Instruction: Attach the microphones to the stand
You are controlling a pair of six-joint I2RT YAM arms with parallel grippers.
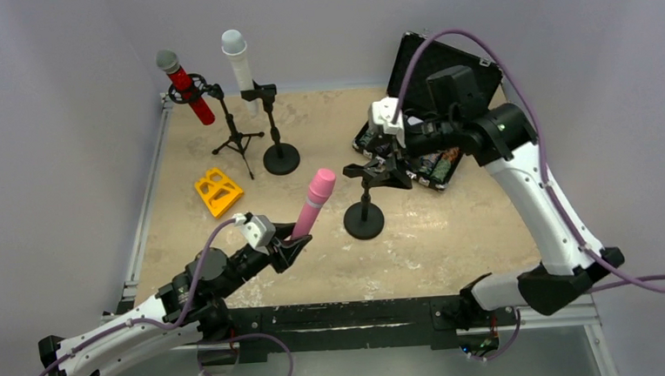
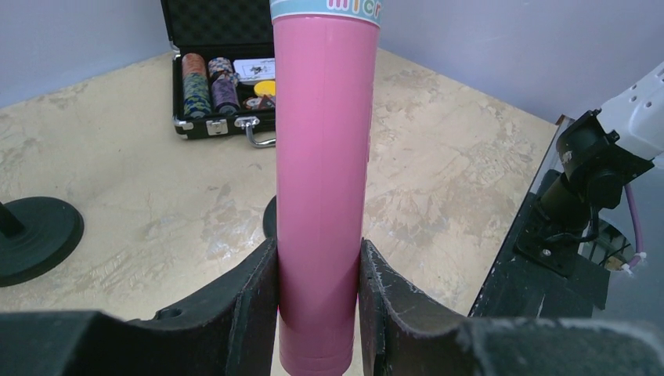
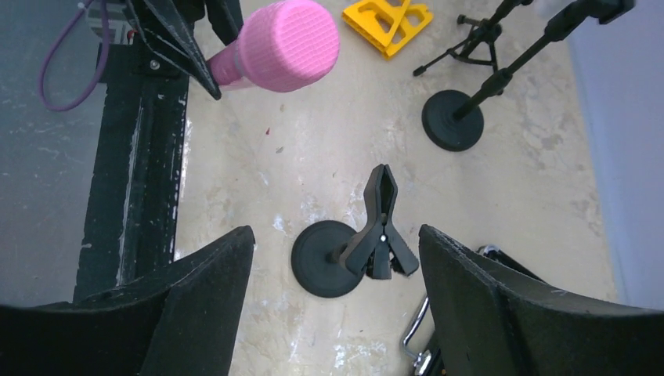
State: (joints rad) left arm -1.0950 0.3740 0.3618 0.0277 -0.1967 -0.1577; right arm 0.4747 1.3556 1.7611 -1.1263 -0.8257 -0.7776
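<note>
Two of three look sorted: the red mic [image 1: 188, 92] sits in the tripod stand [image 1: 237, 137] and the white mic [image 1: 239, 67] in the round-base stand [image 1: 280, 156], both at the back of the table [image 1: 454, 233]. The pink mic [image 2: 321, 196] is the one left. It's up in the air over the near-middle of the table, tilted, head leaning toward the free stand [image 1: 364, 212], with the left pincer [image 1: 296, 242] clenched on its bottom end. The right pincer [image 3: 335, 235] is spread wide with nothing in it, hanging right over that stand's clip [image 3: 381, 235], which looks shut.

Where I'd expect trouble:

- The grip is very low on the pink mic, so any push against the clip has loads of leverage. It could pivot or slide between the pads.
- That clip looks like a spring clamp. If the right pincer squeezes the handles off-centre, it could slip and snap shut before the mic's in.
- Shoving the mic at a shut clip would probably just tip or skid the free stand — the open case [image 1: 412, 52] is just beside it.
- Both arms are heading for the same small spot, so they could bump.
</note>
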